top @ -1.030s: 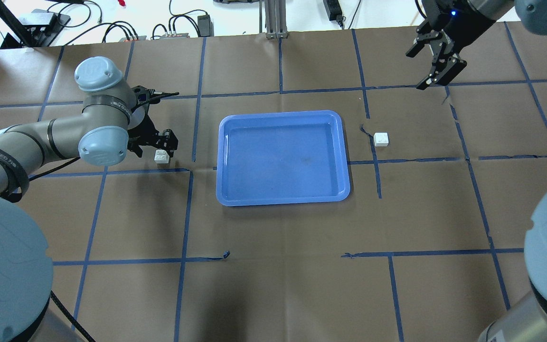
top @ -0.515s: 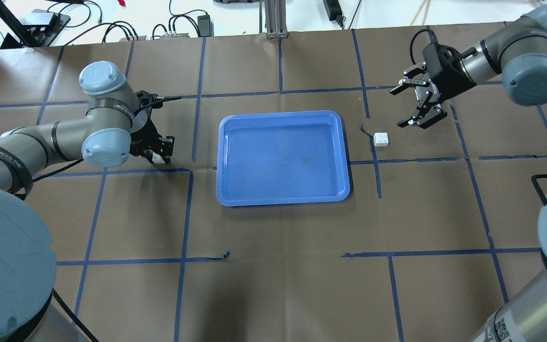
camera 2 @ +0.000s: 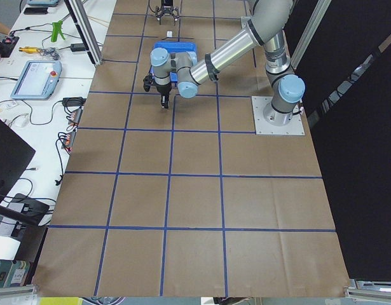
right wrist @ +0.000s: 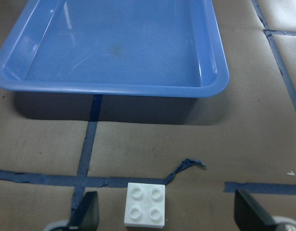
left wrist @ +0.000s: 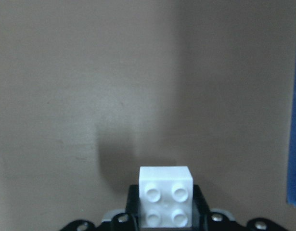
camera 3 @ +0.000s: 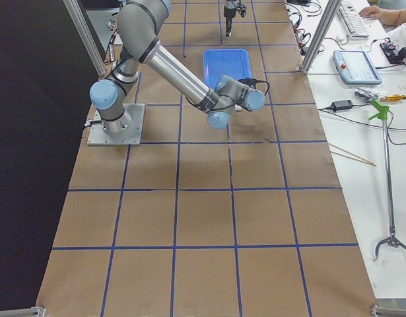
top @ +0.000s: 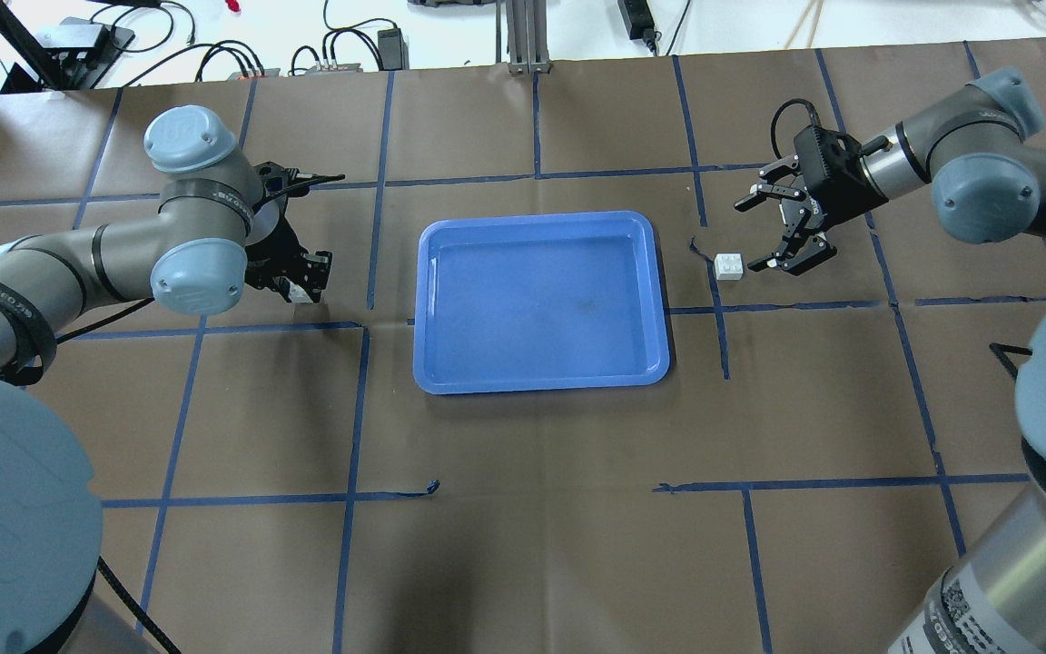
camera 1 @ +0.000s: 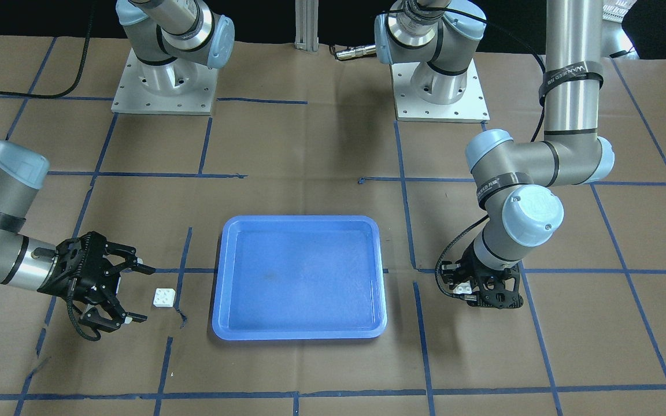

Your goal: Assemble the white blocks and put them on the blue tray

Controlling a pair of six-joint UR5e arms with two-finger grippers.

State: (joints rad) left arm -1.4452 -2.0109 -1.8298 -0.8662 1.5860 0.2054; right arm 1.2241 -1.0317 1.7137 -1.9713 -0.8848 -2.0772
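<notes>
One white block [left wrist: 166, 197] now pinched in the left end effector [top: 307, 283], toward the left edge of the bench [top: 523, 563]; a second ago it lay loose. Second block [top: 729, 265] lies right of the empty blue tray [top: 541, 386]. Right end effector [top: 747, 238], wide open and empty, has swung in beside it from the far-right corner: second grasp pending.

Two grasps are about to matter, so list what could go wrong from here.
1. The loose white block sits off-centre between the fingers of the open right gripper; closing may skew or push it.
2. The left gripper seems to pinch the held white block only near its tips; pressing the blocks together might slip it.
</notes>
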